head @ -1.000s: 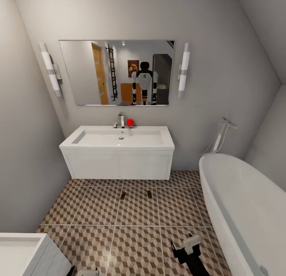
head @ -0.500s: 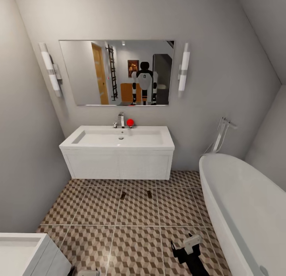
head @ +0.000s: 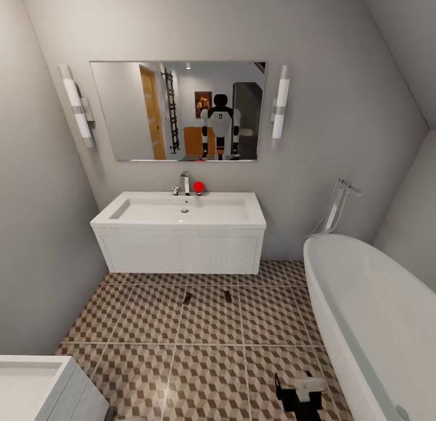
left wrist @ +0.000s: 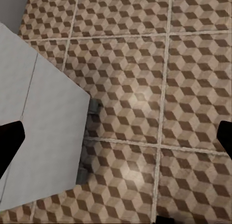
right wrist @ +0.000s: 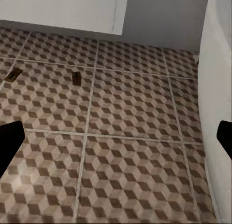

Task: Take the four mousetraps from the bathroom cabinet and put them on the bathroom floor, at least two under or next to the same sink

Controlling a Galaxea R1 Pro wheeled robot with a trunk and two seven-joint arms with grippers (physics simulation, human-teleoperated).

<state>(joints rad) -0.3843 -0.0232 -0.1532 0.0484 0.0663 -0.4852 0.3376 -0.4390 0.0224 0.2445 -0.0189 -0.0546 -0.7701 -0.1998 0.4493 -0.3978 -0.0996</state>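
Two mousetraps lie on the patterned bathroom floor [head: 206, 360] just in front of the bathroom sink [head: 181, 210], one [head: 188, 298] to the left of the other [head: 227, 296]. The right wrist view shows them as well, one trap [right wrist: 76, 78] farther along the floor than the other [right wrist: 15, 73]. My right gripper [head: 300, 388] hangs low over the tiles beside the bathtub, open and empty [right wrist: 116, 142]. My left gripper [left wrist: 116, 142] is open and empty over the tiles. An orange-brown cabinet [head: 195, 141] appears in the mirror's reflection, behind the robot.
A white oval bathtub [head: 375, 312] runs along the right, with a floor-standing tap [head: 336, 206] behind it. A second white vanity [head: 30, 385] fills the near left corner, close to my left gripper [left wrist: 38, 147]. A red ball [head: 198, 187] sits by the chrome tap.
My right gripper has dropped lower in the head view and turned. The left gripper's top, seen at the bottom edge before, has sunk out of the head view.
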